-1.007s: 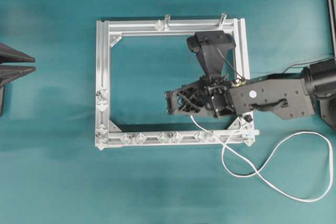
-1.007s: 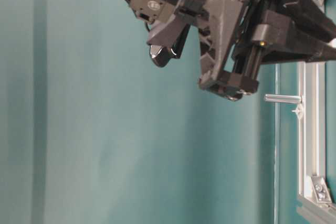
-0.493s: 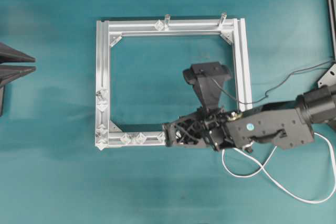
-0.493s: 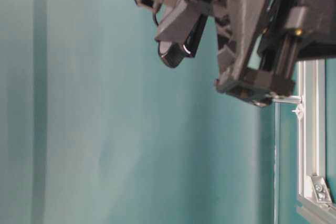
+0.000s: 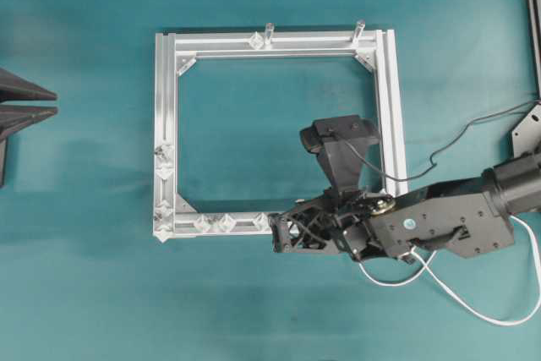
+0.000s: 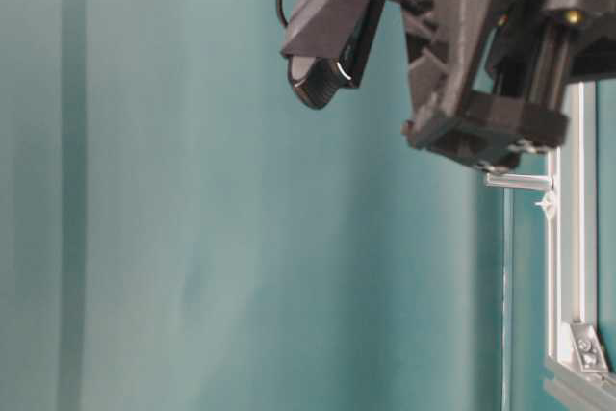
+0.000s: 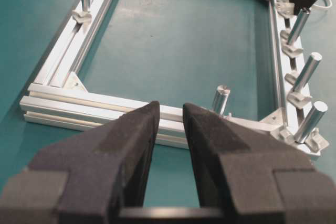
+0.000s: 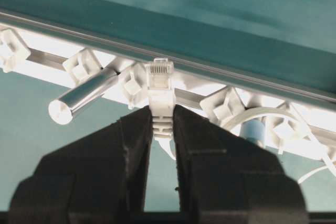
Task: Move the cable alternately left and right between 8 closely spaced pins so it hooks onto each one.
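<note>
- Right wrist view: right gripper (image 8: 160, 124) pinches the cable (image 8: 159, 100) just behind its plug, which juts ahead of the fingertips toward the pins (image 8: 131, 85), probably so the plug can lead between them.
- Behind the gripper, slack cable trails loosely.
- Left wrist view: left gripper (image 7: 169, 121), jaws apart, holds nothing, facing the frame (image 7: 100, 106).

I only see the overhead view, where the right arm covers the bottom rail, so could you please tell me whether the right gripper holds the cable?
Observer: Yes, the right wrist view shows the right gripper shut on the cable at its plug.
Operator: Where does the plug sit?
Observer: Close before the frame, just right of one of the pins.
Operator: And the left gripper?
Observer: The left gripper is open and empty, facing the frame.
</note>
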Controlling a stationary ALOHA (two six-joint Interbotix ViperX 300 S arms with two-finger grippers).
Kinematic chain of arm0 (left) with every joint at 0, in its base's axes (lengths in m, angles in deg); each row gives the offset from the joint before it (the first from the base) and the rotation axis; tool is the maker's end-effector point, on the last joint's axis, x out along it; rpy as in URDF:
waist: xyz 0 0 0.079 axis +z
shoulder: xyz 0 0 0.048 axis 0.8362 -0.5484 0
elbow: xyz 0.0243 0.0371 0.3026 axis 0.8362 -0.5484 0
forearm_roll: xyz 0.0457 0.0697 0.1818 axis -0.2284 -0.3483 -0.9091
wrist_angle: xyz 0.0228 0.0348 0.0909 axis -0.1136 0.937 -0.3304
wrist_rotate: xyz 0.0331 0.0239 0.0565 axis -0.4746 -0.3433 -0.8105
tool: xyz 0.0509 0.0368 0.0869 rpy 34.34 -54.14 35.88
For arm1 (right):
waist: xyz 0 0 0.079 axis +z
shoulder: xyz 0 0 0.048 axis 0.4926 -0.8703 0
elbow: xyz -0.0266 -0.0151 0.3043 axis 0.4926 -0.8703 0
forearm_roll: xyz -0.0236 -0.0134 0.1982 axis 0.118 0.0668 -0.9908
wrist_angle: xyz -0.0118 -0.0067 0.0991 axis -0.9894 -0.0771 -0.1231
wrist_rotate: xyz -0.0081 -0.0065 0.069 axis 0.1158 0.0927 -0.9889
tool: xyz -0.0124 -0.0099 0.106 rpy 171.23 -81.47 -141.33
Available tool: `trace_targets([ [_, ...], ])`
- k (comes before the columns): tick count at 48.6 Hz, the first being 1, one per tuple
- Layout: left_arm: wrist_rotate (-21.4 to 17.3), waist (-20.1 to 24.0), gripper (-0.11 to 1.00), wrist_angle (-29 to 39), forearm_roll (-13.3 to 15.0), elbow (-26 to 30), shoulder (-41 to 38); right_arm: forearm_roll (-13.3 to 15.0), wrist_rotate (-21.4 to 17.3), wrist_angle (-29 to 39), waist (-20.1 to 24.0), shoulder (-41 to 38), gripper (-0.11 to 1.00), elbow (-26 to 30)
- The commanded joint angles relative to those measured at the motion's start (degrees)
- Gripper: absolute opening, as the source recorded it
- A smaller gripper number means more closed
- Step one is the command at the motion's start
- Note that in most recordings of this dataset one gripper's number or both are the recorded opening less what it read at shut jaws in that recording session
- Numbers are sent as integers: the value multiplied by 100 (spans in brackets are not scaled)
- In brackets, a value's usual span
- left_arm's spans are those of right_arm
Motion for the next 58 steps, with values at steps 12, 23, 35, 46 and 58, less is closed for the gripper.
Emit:
trace_targets([
  [12,44,26,31,-53,-18,53,-88,18,-9,9,18,88,15,114],
  [23,44,18,31,-53,-18,53,-88,9,-9,9,70,88,15,167],
  [35,44,18,31,-44,-18,53,-88,-44,-18,26,237,88,15,237],
  [46,53,18,31,-53,-18,53,-88,-211,-18,272,483,88,15,369],
  [58,53,18,31,-44,-18,53,-88,-316,-18,483,712,44,15,633],
])
